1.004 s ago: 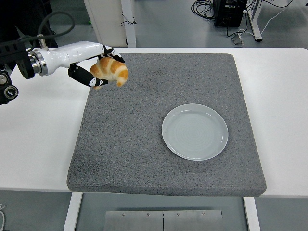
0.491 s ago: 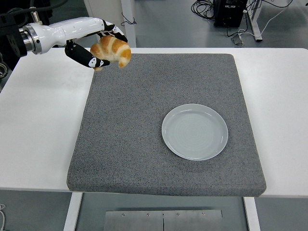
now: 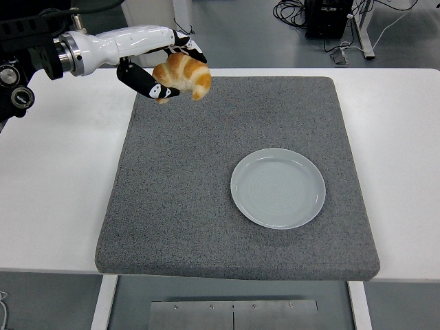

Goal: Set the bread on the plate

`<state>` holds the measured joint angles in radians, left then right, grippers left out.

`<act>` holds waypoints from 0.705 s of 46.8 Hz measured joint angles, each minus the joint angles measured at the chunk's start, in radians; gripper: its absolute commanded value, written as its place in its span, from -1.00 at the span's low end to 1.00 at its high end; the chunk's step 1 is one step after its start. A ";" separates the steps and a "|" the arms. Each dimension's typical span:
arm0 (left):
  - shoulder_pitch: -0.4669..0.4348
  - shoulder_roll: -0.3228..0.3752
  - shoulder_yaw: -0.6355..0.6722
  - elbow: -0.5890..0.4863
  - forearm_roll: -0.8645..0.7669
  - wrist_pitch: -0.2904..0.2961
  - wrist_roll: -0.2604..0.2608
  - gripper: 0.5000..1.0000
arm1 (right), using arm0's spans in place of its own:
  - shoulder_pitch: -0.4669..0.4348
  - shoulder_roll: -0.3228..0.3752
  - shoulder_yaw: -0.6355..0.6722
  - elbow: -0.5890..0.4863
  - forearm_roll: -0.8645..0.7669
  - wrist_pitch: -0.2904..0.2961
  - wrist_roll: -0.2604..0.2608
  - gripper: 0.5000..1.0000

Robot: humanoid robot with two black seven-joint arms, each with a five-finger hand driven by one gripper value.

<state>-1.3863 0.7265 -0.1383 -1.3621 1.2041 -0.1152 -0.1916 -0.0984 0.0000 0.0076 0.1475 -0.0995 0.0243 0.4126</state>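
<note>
A golden-brown croissant (image 3: pixel 184 74) hangs in the air above the far left corner of the grey mat (image 3: pixel 185 206). My left hand (image 3: pixel 165 69), white with black fingers, is shut on it from behind and below. The pale blue-grey plate (image 3: pixel 278 188) lies flat and bare on the mat, right of centre, well apart from the bread, down and to the right of it. My right arm does not show.
The grey mat covers most of the white table (image 3: pixel 55 192). Beyond the far edge are a white post (image 3: pixel 155 31) and a floor with cables and a black box (image 3: pixel 328 17).
The left hand has carried the croissant up and then rightward, from over the mat's left edge toward its far middle. The plate has not moved.
</note>
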 measured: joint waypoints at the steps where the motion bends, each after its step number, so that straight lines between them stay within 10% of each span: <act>1: 0.000 -0.005 -0.001 0.000 0.000 0.000 0.000 -0.35 | 0.000 0.000 0.000 0.000 0.000 0.000 0.000 1.00; 33: -0.006 -0.236 -0.035 0.006 0.003 0.000 0.032 -0.34 | 0.000 0.000 0.000 0.000 0.000 0.000 0.000 1.00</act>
<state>-1.3927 0.4904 -0.1729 -1.3556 1.2075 -0.1150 -0.1593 -0.0983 0.0000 0.0076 0.1474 -0.0996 0.0246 0.4126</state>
